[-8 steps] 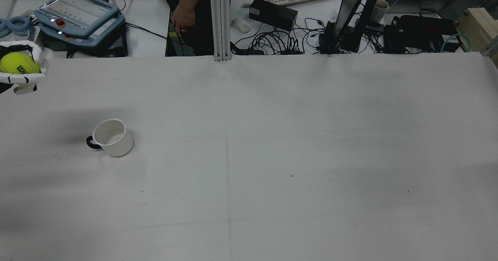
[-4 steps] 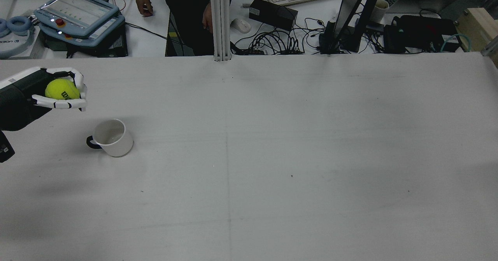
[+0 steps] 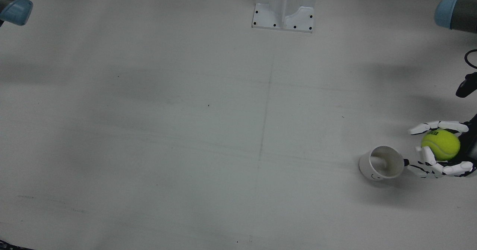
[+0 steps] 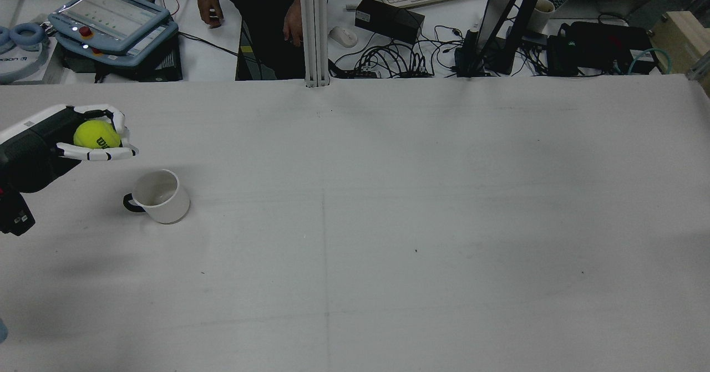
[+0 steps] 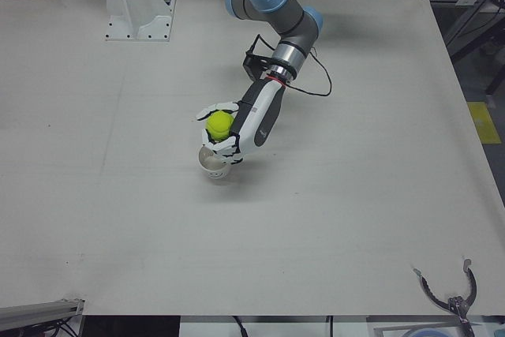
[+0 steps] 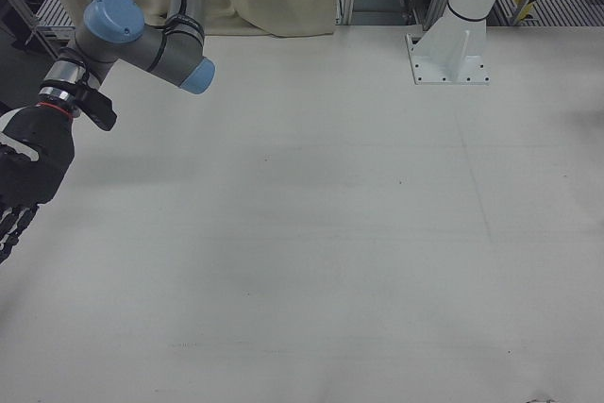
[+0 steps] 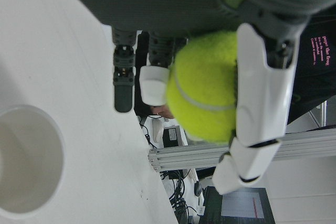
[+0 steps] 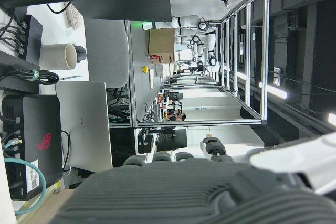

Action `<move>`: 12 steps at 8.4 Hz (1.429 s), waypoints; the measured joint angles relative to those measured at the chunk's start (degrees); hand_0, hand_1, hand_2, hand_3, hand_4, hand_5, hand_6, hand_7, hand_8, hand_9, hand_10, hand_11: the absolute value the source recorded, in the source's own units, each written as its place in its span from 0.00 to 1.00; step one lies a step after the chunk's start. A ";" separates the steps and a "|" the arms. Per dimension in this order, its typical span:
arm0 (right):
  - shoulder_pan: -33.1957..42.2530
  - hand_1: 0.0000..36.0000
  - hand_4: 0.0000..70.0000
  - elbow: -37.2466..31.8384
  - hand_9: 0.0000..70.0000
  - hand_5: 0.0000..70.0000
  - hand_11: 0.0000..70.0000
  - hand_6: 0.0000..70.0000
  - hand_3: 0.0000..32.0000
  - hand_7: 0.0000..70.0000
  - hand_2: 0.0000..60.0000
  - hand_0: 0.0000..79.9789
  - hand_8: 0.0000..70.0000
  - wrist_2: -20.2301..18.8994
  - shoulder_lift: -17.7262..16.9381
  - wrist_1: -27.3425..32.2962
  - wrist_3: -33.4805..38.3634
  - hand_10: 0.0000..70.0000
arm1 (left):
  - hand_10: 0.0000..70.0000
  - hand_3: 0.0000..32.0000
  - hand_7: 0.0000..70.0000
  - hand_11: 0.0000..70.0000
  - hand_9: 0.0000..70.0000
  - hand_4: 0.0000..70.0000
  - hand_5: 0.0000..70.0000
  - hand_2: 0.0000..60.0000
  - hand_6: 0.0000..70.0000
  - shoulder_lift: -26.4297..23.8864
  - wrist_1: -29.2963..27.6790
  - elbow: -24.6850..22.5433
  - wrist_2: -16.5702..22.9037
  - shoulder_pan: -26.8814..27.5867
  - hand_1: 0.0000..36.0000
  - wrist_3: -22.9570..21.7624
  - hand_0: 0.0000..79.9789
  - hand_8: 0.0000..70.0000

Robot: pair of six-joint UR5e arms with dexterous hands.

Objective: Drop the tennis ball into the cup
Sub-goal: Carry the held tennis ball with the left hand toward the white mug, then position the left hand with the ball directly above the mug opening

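Note:
A yellow-green tennis ball (image 4: 97, 135) is held in my left hand (image 4: 83, 139), whose white fingers curl around it. The hand hovers above the table, just left of and beyond a white cup (image 4: 161, 195) with a black handle, which stands upright and empty. In the front view the ball (image 3: 440, 144) is to the right of the cup (image 3: 382, 163), on its handle side. The left hand view shows the ball (image 7: 205, 87) in the fingers and the cup's rim (image 7: 55, 145) below. My right hand (image 6: 21, 181) hangs at the right-front view's left edge, fingers extended, holding nothing.
The right arm's pedestal (image 3: 284, 6) stands at the table's robot side. Beyond the far edge are a teach pendant (image 4: 111, 20), cables, a keyboard and a person (image 4: 260, 6). The white table (image 4: 388, 222) stretches bare to the right of the cup.
My left hand has carried the ball from the rear view's far left edge down and to the right, closer to the cup. The cup has not moved.

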 measured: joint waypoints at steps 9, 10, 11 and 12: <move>0.00 0.00 0.00 0.00 0.00 0.00 0.00 0.00 0.00 0.00 0.00 0.00 0.00 0.00 0.00 0.00 0.00 0.00 | 0.31 0.00 1.00 0.48 1.00 1.00 0.62 1.00 1.00 -6.04 0.92 4.67 -0.27 0.67 1.00 0.04 0.76 0.91; 0.00 0.00 0.00 0.00 0.00 0.00 0.00 0.00 0.00 0.00 0.00 0.00 0.00 0.00 0.00 0.00 0.00 0.00 | 0.30 0.00 1.00 0.47 1.00 1.00 0.72 1.00 1.00 -6.10 1.32 4.10 -0.16 0.76 1.00 0.13 0.76 0.89; 0.00 0.00 0.00 0.00 0.00 0.00 0.00 0.00 0.00 0.00 0.00 0.00 0.00 0.00 0.00 0.00 0.00 0.00 | 0.30 0.00 1.00 0.47 1.00 1.00 0.48 1.00 0.93 -6.10 1.77 3.13 -0.17 1.82 1.00 0.19 0.76 0.87; 0.00 0.00 0.00 0.00 0.00 0.00 0.00 0.00 0.00 0.00 0.00 0.00 0.00 0.00 0.00 0.00 0.00 0.00 | 0.30 0.00 1.00 0.47 1.00 1.00 0.60 1.00 1.00 -6.11 2.14 2.48 -0.57 3.18 1.00 0.21 0.76 0.88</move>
